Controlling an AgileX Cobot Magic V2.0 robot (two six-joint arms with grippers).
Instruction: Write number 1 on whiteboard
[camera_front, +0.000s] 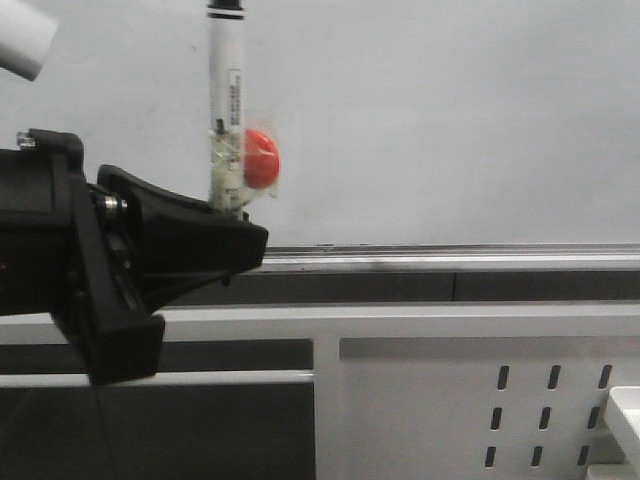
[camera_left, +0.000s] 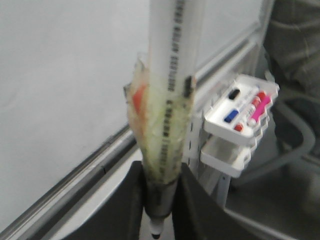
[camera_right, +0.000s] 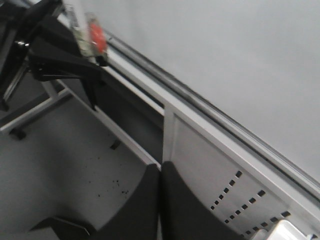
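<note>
The whiteboard (camera_front: 430, 120) fills the back, with its silver tray rail (camera_front: 450, 258) along the lower edge. No marker stroke of a number 1 shows on it in any view. My left gripper (camera_front: 235, 215) is shut on a white marker pen (camera_front: 225, 90) that stands upright in front of the board, with a red piece (camera_front: 262, 158) taped to it. In the left wrist view the fingers (camera_left: 125, 200) clamp the taped pen (camera_left: 167, 100). My right gripper (camera_right: 160, 172) is shut and empty, raised outside the front view.
A white perforated metal panel (camera_front: 480, 400) stands below the rail. A white tray (camera_left: 242, 107) holding several coloured markers hangs on it. A white tube end (camera_front: 22, 40) shows at the top left. The grey floor (camera_right: 60, 165) lies below.
</note>
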